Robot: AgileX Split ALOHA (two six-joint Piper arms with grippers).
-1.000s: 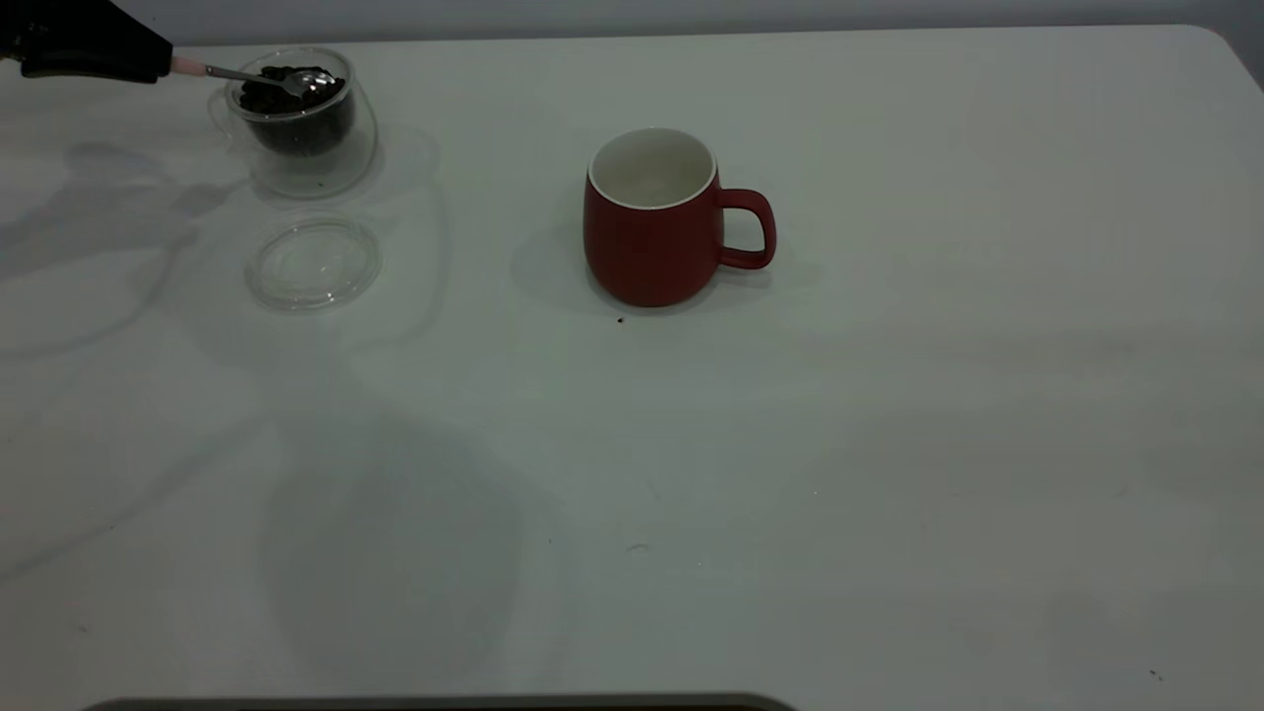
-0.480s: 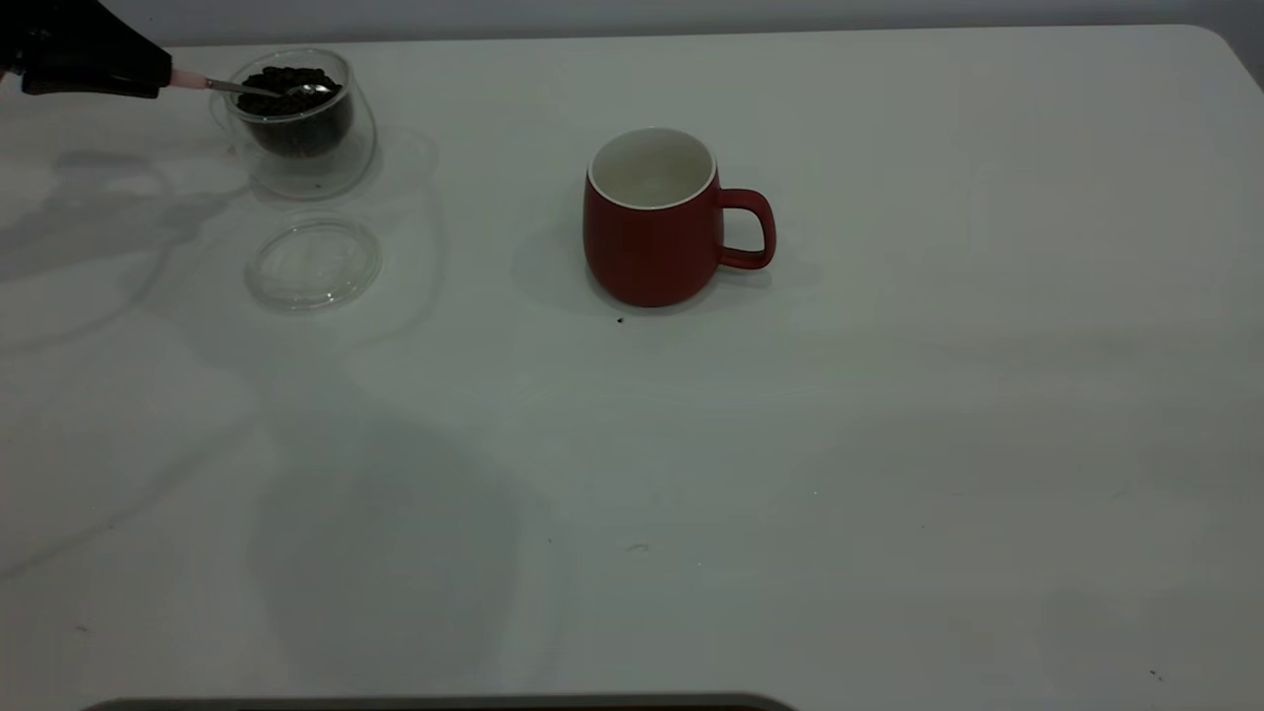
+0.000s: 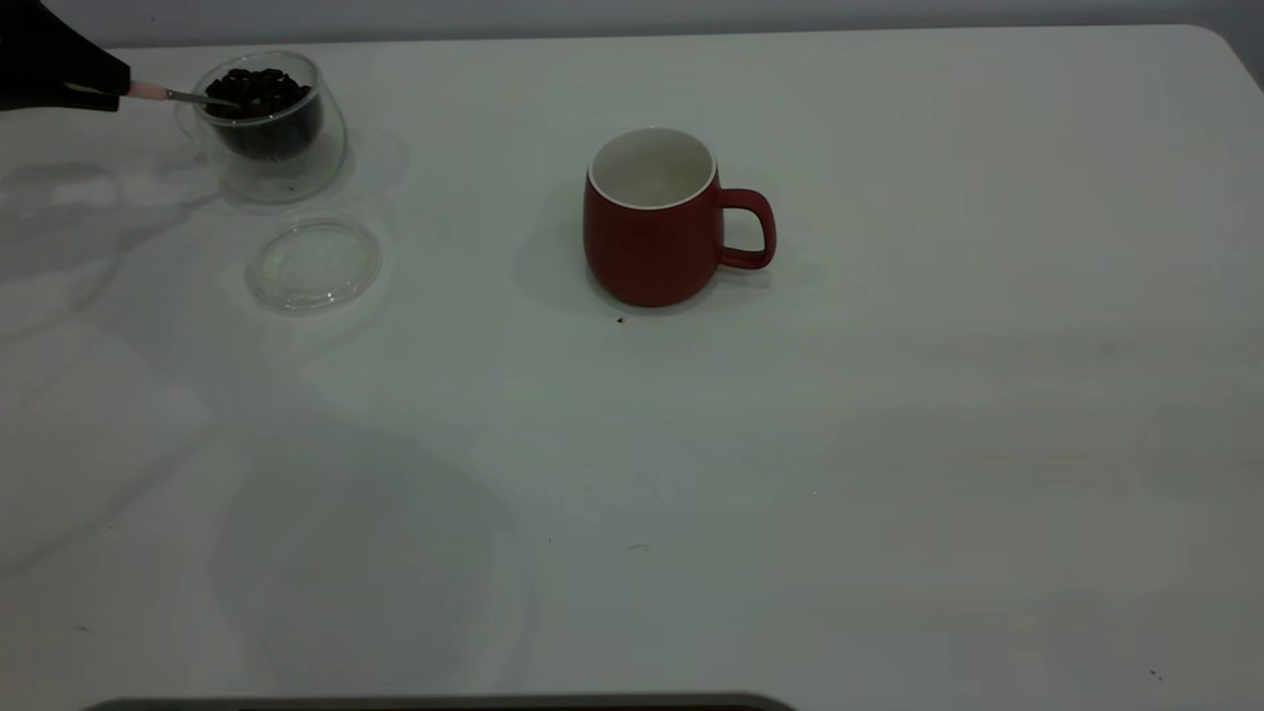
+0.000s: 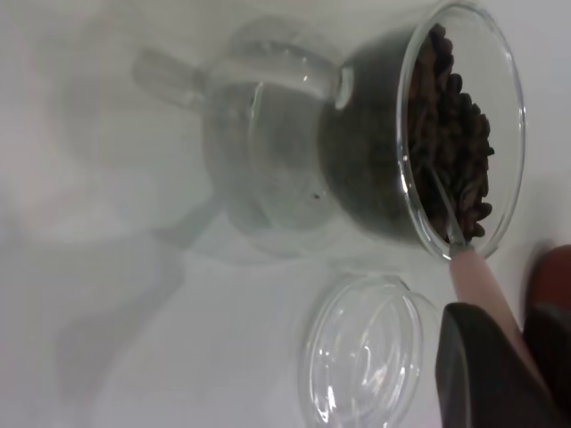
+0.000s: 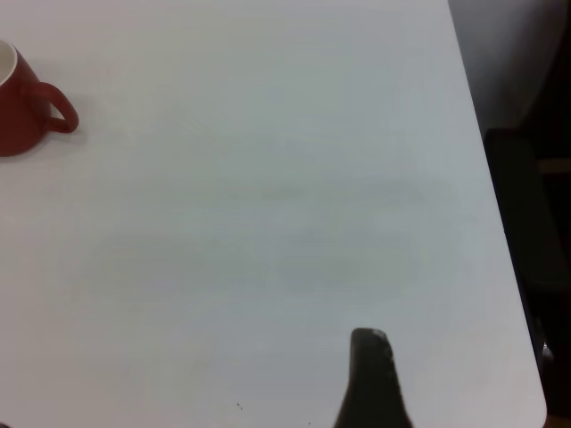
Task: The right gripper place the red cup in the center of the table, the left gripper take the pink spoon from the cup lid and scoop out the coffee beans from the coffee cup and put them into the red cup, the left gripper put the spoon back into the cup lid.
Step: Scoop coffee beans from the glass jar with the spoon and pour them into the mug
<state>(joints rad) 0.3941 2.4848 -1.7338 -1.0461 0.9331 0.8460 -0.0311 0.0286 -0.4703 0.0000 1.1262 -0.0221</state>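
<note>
Pink spoon [image 3: 158,94] pinched in left gripper [image 3: 94,87] jaws, reaching level from table's [image 3: 889,444] far-left corner, bowl buried in coffee beans [image 3: 259,91]

The pink spoon's [image 4: 451,227] bowl lies buried among the coffee beans [image 4: 455,134].

A bare test bench, lab-like — a plain white worktop [image 3: 889,444] against a blank grey wall [image 3: 632,15], a black robot arm [image 3: 49,59] reaching in.

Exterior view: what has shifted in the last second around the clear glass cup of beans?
The left gripper pulled back left with the pink-handled spoon, dragging the clear glass coffee cup left. The flat glass lid and dark-red ceramic mug stayed put.
</note>
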